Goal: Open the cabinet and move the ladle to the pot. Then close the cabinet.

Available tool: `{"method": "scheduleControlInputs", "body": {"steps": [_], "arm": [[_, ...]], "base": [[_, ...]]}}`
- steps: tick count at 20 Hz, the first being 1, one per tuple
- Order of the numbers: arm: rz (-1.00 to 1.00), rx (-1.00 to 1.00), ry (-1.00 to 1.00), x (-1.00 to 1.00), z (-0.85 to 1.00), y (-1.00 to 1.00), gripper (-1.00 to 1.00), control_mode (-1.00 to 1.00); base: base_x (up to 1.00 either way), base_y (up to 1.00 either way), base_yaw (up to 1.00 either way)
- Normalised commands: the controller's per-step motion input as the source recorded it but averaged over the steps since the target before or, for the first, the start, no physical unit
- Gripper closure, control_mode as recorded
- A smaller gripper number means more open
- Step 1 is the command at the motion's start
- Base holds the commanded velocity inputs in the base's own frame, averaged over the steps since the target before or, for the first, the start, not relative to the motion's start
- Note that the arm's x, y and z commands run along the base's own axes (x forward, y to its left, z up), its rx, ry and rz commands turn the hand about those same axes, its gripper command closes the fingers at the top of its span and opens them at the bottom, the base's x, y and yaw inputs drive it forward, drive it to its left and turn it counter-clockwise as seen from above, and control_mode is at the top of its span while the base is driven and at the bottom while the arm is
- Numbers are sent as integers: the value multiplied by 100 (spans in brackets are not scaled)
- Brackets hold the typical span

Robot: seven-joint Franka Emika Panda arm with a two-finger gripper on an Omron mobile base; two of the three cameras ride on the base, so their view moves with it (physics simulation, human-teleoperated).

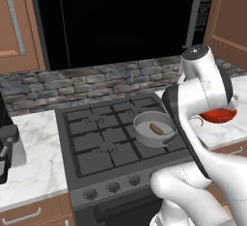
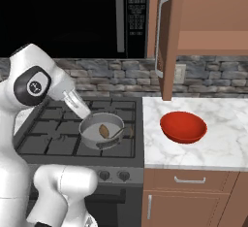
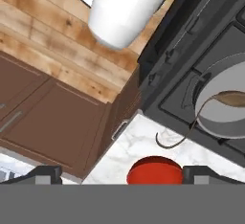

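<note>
The grey pot (image 1: 144, 135) (image 2: 92, 136) (image 3: 225, 122) sits on the stove's front right burner. The dark-brown ladle (image 1: 157, 128) (image 2: 104, 130) (image 3: 232, 98) lies in it, scoop inside, thin handle curving out over the rim toward the counter. The cabinet (image 2: 213, 8) (image 1: 234, 17) hangs above the right counter; its door (image 2: 167, 37) stands open, seen edge-on with its silver bar handle. In the hand view my gripper (image 3: 125, 176) looks down from high above the counter's front edge, open, with nothing between the fingertips (image 3: 45, 174).
A red bowl (image 2: 184, 126) (image 1: 219, 116) (image 3: 155, 170) rests on the marble counter (image 2: 223, 148) right of the stove (image 1: 96, 138). The black microwave (image 1: 120, 17) hangs over the stove. Another wall cabinet (image 1: 14, 22) is at the left, a dark appliance (image 1: 5, 148) below it.
</note>
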Motion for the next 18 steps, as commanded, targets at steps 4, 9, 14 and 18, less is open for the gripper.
{"method": "scheduleControlInputs", "body": {"steps": [4, 9, 14, 18], "arm": [[15, -13, -20, -75, 12, 0, -100, -100], [21, -7, -28, -78, 0, 6, -100, -100], [22, -3, -33, -59, 25, 9, -100, -100], [20, -11, -15, -34, 64, 3, -100, -100]], "base": [[0, 0, 0], [0, 0, 0], [0, 0, 0], [0, 0, 0]]}}
